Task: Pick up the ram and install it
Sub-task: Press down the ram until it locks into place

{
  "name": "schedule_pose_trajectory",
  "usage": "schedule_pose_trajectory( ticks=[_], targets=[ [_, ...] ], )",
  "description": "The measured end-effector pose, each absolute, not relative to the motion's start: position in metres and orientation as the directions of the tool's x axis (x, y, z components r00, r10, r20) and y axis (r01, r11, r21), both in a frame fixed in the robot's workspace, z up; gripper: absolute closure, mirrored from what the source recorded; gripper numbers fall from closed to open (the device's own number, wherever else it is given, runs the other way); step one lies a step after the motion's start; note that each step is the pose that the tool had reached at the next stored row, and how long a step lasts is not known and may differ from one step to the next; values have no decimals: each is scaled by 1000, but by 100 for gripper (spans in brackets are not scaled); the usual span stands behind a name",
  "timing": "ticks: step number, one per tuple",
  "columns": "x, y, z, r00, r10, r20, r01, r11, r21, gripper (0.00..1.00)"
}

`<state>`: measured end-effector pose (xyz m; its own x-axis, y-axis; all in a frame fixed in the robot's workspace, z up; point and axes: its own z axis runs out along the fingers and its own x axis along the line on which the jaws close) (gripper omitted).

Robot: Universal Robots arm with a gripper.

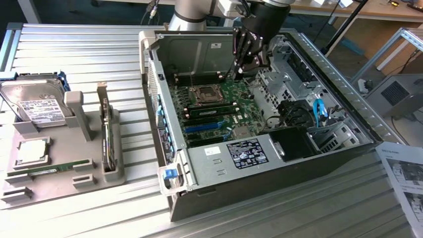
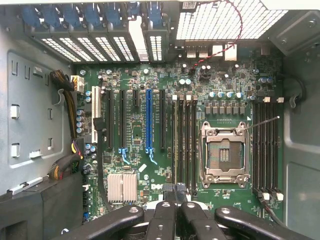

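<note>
The ram (image 1: pixel 215 110), a long green stick with a white label, stands on edge in a slot of the motherboard (image 1: pixel 228 94), just in front of the open processor socket (image 1: pixel 205 92). My gripper (image 1: pixel 246 71) hangs inside the open computer case (image 1: pixel 218 163), above the board's rear part and clear of the ram. Its black fingers (image 2: pixel 165 220) are shut together with nothing between them. In the wrist view my gripper (image 2: pixel 175 202) is over the end of the long black memory slots (image 2: pixel 183 145) beside the socket (image 2: pixel 225 155).
A grey tray (image 1: pixel 59 183) at the exterior view's left holds a hard disk (image 1: pixel 36 106), a square silver processor chip (image 1: pixel 31 150), a second green stick (image 1: pixel 49 169) and an upright card (image 1: pixel 106 134). Cables (image 1: pixel 294 111) and drive cages crowd the case's right side. A printed sheet (image 1: pixel 403 173) lies at the right.
</note>
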<state>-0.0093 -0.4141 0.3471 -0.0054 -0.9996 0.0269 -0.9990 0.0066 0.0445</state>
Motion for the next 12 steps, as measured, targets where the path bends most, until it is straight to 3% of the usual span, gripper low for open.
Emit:
schedule_pose_trajectory(
  ticks=[12],
  targets=[
    [-9,-414,334,-5,-1000,27,-999,7,44,89]
  ],
)
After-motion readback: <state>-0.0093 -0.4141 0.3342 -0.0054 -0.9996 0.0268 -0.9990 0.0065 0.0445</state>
